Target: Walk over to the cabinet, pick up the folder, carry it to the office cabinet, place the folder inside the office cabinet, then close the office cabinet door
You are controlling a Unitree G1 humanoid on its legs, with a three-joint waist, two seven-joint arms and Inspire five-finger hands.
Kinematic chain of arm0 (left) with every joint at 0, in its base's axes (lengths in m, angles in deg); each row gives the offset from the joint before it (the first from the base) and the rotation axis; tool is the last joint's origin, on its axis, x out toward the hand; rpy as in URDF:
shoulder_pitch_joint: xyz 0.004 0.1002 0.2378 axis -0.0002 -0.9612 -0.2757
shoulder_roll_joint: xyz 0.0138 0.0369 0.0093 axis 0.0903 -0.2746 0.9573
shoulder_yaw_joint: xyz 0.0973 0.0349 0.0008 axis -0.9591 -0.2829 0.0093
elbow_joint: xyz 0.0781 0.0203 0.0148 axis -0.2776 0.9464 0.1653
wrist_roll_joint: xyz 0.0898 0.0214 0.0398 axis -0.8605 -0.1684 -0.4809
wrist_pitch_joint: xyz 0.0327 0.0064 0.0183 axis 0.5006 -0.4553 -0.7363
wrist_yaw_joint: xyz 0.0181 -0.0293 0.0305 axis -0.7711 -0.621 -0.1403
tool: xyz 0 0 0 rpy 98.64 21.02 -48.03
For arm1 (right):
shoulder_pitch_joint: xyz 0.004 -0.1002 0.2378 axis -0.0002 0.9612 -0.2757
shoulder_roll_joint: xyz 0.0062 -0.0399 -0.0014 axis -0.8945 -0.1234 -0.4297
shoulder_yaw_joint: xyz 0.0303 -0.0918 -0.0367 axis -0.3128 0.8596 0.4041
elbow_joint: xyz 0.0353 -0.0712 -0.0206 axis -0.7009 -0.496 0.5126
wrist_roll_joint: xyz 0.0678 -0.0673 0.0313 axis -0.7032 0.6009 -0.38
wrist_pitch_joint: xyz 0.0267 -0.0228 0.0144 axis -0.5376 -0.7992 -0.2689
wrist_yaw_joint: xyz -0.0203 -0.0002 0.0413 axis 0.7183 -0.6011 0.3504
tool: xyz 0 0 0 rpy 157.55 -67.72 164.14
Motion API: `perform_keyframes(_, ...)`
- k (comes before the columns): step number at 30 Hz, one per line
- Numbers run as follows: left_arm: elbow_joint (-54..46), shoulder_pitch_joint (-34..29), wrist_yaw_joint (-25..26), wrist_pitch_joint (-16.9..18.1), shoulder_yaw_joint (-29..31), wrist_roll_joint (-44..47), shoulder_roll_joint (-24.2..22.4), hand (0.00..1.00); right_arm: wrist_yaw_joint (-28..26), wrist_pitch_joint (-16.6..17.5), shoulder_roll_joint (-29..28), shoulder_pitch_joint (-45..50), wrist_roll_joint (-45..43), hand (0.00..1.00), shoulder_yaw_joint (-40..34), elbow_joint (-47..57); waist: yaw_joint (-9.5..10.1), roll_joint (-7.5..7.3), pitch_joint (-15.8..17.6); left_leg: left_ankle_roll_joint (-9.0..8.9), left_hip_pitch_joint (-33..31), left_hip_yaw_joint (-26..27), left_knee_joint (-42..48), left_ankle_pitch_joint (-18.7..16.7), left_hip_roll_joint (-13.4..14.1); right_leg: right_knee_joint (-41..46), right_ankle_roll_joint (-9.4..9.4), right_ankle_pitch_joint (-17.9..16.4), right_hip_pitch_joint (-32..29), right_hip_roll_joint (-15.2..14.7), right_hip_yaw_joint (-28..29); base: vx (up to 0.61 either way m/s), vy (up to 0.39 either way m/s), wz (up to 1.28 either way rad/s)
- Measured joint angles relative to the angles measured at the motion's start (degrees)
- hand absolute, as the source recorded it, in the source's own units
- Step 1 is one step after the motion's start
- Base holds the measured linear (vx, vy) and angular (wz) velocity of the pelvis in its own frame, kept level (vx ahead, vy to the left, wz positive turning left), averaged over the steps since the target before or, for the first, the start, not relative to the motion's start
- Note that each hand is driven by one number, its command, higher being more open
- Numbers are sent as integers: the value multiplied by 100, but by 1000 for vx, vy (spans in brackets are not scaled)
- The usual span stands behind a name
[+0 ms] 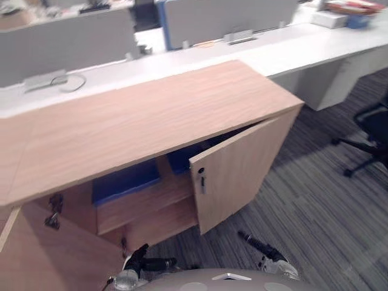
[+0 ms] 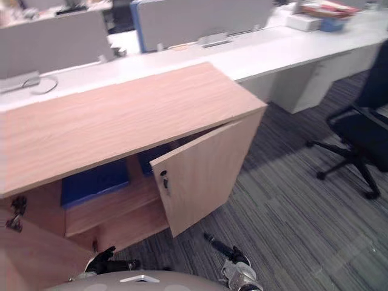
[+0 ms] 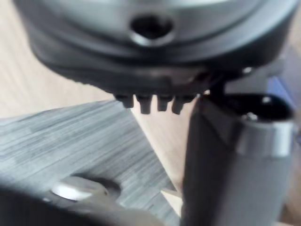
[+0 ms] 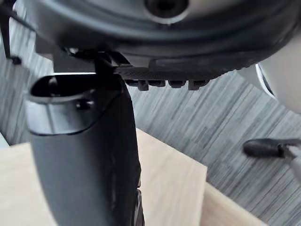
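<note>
Holding left hand (image 1: 148, 262) and right hand (image 1: 260, 244) low in front of the open cabinet (image 1: 151, 115), both loosely spread, gripping nothing. Facing the blue folder (image 1: 124, 180) lying inside the cabinet on its upper shelf (image 1: 145, 203).

Cabinet (image 1: 151, 115) matt wood-grain; floor (image 1: 315, 200) striped grey carpet; desk (image 1: 315, 48) smooth white.

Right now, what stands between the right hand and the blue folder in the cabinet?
The half-open cabinet door stands between the right hand and the folder, in both eye views.

blue folder (image 1: 124, 180) — flat inside open cabinet (image 1: 151, 121)
</note>
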Motion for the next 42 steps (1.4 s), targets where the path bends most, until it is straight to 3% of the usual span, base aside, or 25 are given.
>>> perform_keyframes(2,-1,12,4,6,232,-17,21,100,3,26,-155,70,-543,100,-276,2,-48,-170,33,-53,-67,-474,-8,-35,-32,-459,103,-215,-116,493,664,30,-220,128)
perform_keyframes(4,-23,-8,9,11,432,-16,82,100,9,48,-300,127,-622,100,-392,11,-28,-410,26,-155,-121,-584,12,-99,-131,-930,201,-36,-151,516,671,14,-248,90)
perform_keyframes(5,-33,-73,40,-4,819,-12,75,100,77,50,-445,175,-605,100,-420,44,19,-662,15,-360,-188,-670,77,-153,-178,-1120,340,-356,-91,410,459,30,-280,65)
perform_keyframes(6,-22,-98,38,-19,953,2,37,100,89,37,-442,228,-607,100,-504,80,11,-665,16,-451,-242,-684,114,-148,-106,-1131,318,-369,-94,460,320,28,-313,94)
perform_keyframes(8,-15,-132,47,-78,1387,104,-191,100,105,21,-416,478,-548,100,-708,221,-33,-466,-9,-615,-427,-683,176,-87,56,-1261,274,-408,53,601,-142,45,-191,81)
perform_keyframes(13,-16,-238,149,-85,2037,736,-351,100,97,-16,-496,740,-485,100,-785,219,-22,-546,-18,-712,-527,-787,140,-73,152,-1811,292,-235,417,781,-496,144,-62,34)
perform_keyframes(18,-51,-286,91,-62,1979,746,-217,100,91,-2,-639,750,-28,100,-814,238,-27,-724,-15,-724,-527,-843,162,-63,122,-2018,361,-35,592,839,-698,90,-5,13)
perform_keyframes(21,-145,-273,72,-61,1740,777,-165,100,100,-6,-645,760,221,100,-738,306,-39,-694,16,-730,-522,-1131,96,-87,64,-2003,337,15,731,838,-975,8,29,49)
perform_keyframes(23,-258,-247,70,-60,1627,930,-164,100,113,1,-651,723,409,100,-535,456,-68,-625,73,-687,-647,-997,77,-111,157,-1972,312,30,800,850,-1195,-43,53,83)
perform_keyframes(26,-496,-209,81,21,1460,949,-134,100,115,6,-620,657,836,100,-236,566,-144,-629,225,-631,-964,-316,90,-124,323,-1928,140,-25,871,887,-1696,-99,32,108)
perform_keyframes(27,-518,-113,89,29,1452,945,-80,100,92,3,-632,596,1011,100,-201,560,-158,-785,302,-453,-1454,620,1033,-247,319,-1977,90,-204,897,750,-1957,-167,47,72)
perform_keyframes(28,-514,-111,106,11,1457,946,-83,100,88,2,-614,560,1078,100,-207,564,-145,-674,365,-317,-1682,1141,1613,-344,410,-1907,77,-213,887,716,-2040,-179,92,65)
perform_keyframes(29,-508,-222,183,15,1465,944,-204,100,66,-46,-531,498,1105,100,-270,564,-100,-589,415,-48,-1869,2310,2763,-646,687,-1778,133,-230,910,622,-2100,-54,146,45)
perform_keyframes(30,-506,-306,235,29,1462,948,-267,100,43,-67,-462,505,1179,100,-336,553,-104,-455,407,-4,-1798,2797,3035,-959,897,-1739,178,-244,940,624,-2177,-15,175,61)
perform_keyframes(31,-474,-370,267,33,1416,947,-289,100,35,-68,-394,472,1263,100,-454,558,-134,-210,392,43,-1737,3157,2744,-1216,975,-1570,304,-326,948,687,-2332,11,190,103)
perform_keyframes(32,-323,-249,245,30,1225,943,-196,100,52,-64,-327,355,1294,100,-628,407,-145,-235,455,115,-1732,3022,2387,-1047,645,-1391,267,-505,795,535,-2304,-57,162,134)
perform_keyframes(33,-285,-188,232,42,1187,941,-87,100,53,-119,-397,334,1310,100,-665,258,-248,-478,378,218,-1591,3117,1727,-919,412,-1720,143,-531,721,493,-2147,-56,123,142)
perform_keyframes(34,-222,-116,236,35,1235,949,-10,100,42,-140,-474,338,1312,100,-660,187,-319,-679,328,360,-1517,3554,1561,-1077,454,-2036,65,-413,815,435,-2133,-37,55,134)
perform_keyframes(35,-93,-110,310,31,1257,972,68,100,59,-116,-509,370,1355,100,-662,167,-296,-690,337,487,-1546,4734,2386,-1270,1099,-2183,292,1,995,339,-2534,66,18,88)
perform_keyframes(36,-93,-110,310,31,1257,972,68,100,59,-116,-509,370,1355,100,-662,167,-296,-690,337,487,-1546,4734,2386,-1270,1099,-2183,292,1,995,339,-2534,151,143,160)
perform_keyframes(37,2,-142,334,0,1206,1057,-92,100,48,-170,-197,368,1504,100,-842,213,-444,-343,317,439,-1449,5274,2389,-1258,1268,-1660,357,38,1004,259,-3171,158,193,144)
perform_keyframes(38,-16,-141,328,29,1217,1077,-108,100,42,-201,-153,419,1514,100,-918,166,-468,-327,337,568,-1384,5272,2215,-1174,1148,-1420,333,-42,939,141,-3273,132,245,193)
perform_keyframes(39,-3,-103,344,66,1236,1100,-150,100,15,-225,-156,449,1521,100,-1008,125,-432,-223,377,598,-1252,5148,1805,-1068,1014,-1567,266,-179,853,320,-3362,27,151,125)
perform_keyframes(41,168,-56,322,20,1283,1114,-140,100,-39,-173,-223,461,1519,100,-1172,142,-504,-255,384,653,-1134,4997,1412,-746,637,-2101,226,13,894,421,-3560,-1,99,124)
perform_keyframes(42,168,-97,321,38,1260,1117,-223,100,-70,-178,-203,508,1523,100,-1252,131,-462,-175,342,616,-934,5003,1019,-722,492,-2085,362,158,1016,343,-3820,-9,98,95)
